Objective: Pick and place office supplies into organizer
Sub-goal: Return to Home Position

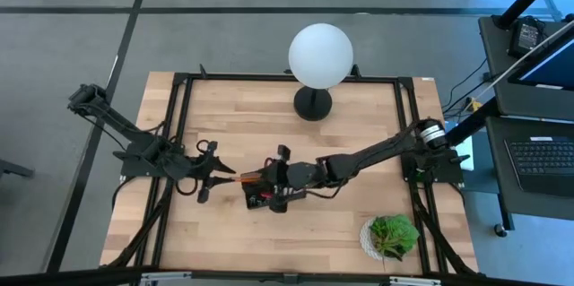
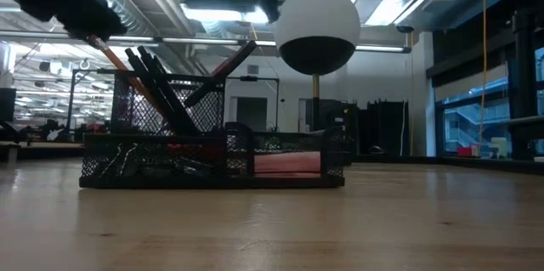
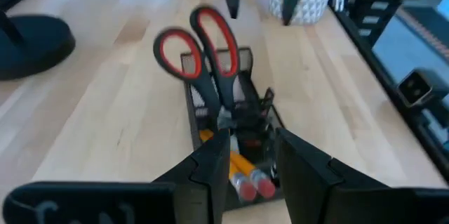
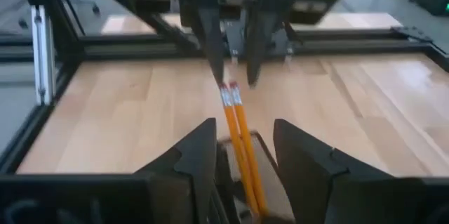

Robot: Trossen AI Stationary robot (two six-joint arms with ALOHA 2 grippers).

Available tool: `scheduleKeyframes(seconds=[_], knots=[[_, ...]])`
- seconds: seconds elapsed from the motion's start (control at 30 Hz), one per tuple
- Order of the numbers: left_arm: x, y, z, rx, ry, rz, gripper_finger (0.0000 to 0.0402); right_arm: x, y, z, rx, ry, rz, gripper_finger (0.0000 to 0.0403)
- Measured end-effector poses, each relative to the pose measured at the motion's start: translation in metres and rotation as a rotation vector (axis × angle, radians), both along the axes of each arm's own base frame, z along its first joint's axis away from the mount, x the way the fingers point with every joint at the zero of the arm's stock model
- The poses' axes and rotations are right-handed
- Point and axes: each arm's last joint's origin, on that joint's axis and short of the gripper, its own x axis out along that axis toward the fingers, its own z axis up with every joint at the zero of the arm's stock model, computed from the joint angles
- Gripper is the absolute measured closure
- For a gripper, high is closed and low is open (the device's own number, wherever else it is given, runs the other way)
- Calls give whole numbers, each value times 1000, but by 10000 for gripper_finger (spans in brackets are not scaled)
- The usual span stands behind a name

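Left tool (image 3: pixel 251 143) and right tool (image 4: pixel 243 124) released at the organizer (image 2: pixel 212 165)
Lift your left one straight: the orange pencils (image 4: pixel 233 115) between its fingers could catch and tip out.

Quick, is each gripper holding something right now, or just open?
Left gripper: open, holding nothing.
Right gripper: open, holding nothing.
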Motion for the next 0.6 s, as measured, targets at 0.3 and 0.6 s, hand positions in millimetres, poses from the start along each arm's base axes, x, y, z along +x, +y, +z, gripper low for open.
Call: scheduleKeyframes(seconds=[0.3, 0.6], knots=[[-10, 5, 34, -53, -162, -66, 296, -59, -17, 64, 86, 174, -68, 257], [-31, 20, 57, 70, -304, -48, 296, -146, -5, 115, -63, 191, -120, 257]])
